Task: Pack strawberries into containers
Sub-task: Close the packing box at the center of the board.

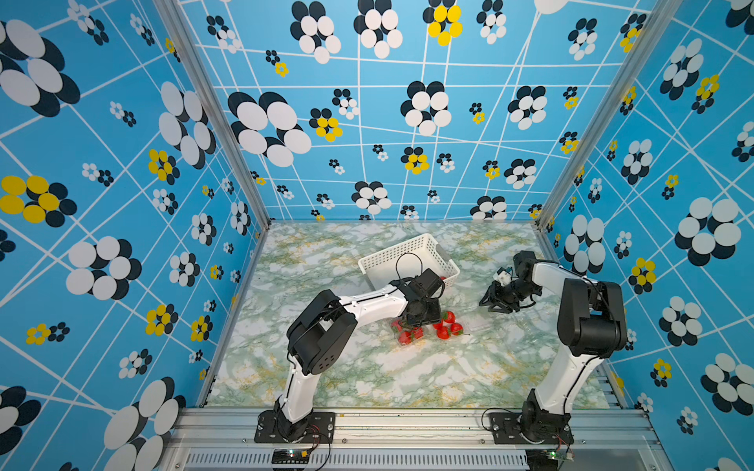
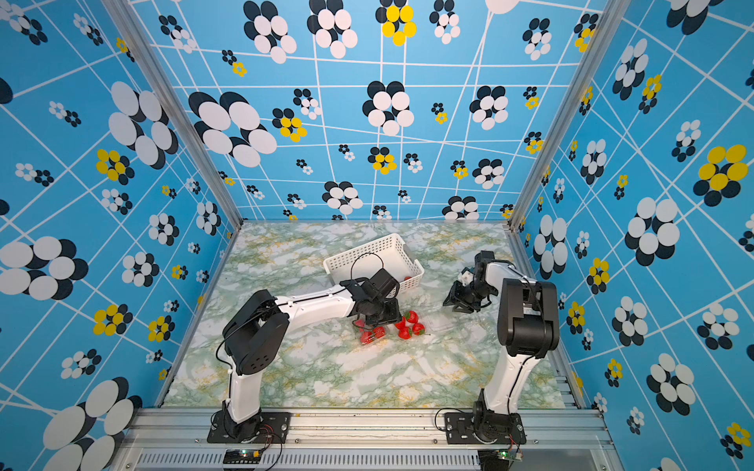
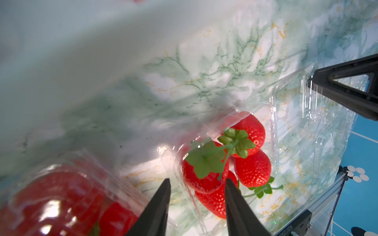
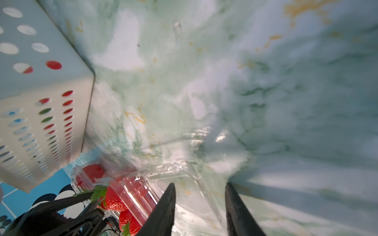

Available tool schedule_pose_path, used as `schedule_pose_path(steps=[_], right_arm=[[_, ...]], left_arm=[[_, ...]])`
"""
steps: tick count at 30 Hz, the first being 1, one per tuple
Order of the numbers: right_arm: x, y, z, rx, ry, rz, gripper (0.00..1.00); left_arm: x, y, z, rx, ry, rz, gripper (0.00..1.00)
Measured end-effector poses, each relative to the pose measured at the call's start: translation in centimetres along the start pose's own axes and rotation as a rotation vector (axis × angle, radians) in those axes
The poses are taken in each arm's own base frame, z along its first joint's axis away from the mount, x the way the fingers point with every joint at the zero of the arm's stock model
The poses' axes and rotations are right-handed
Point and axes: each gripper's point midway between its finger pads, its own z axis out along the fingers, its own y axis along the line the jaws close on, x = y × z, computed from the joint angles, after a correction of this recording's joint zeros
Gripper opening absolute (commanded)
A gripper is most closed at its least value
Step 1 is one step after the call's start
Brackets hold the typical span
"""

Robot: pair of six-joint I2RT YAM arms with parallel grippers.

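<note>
Strawberries point(image 3: 252, 169) — glossy red, green caps — sit in clear containers point(image 3: 274, 130) just beside the basket point(image 1: 402, 250); I see left pincer point(image 3: 197, 179) and right pincer point(image 4: 200, 183) parted.

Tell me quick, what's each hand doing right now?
Left hand: open, nothing gripped, above packed strawberries.
Right hand: open, empty, over a clear container.

Finding: a robotics laboratory test cell. Printed blue flower-pattern panels point(image 1: 367, 102) enclose three sides, held by aluminium posts point(image 1: 212, 110). A marble-print tabletop point(image 1: 367, 379) meets an aluminium rail point(image 1: 408, 424), where two white-and-black robot arms point(image 1: 300, 383) are bolted on black base plates point(image 1: 322, 428). Bare circuit boards point(image 1: 289, 454) with loose wires sit below.
</note>
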Motion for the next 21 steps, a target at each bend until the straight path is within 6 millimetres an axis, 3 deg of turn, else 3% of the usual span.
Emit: schedule_pose_path(steps=[21], right_arm=[[0.5, 5.4, -3.7, -0.217, -0.070, -0.054, 0.44]], left_arm=[[0.3, 0.3, -0.1, -0.018, 0.014, -0.004, 0.44]])
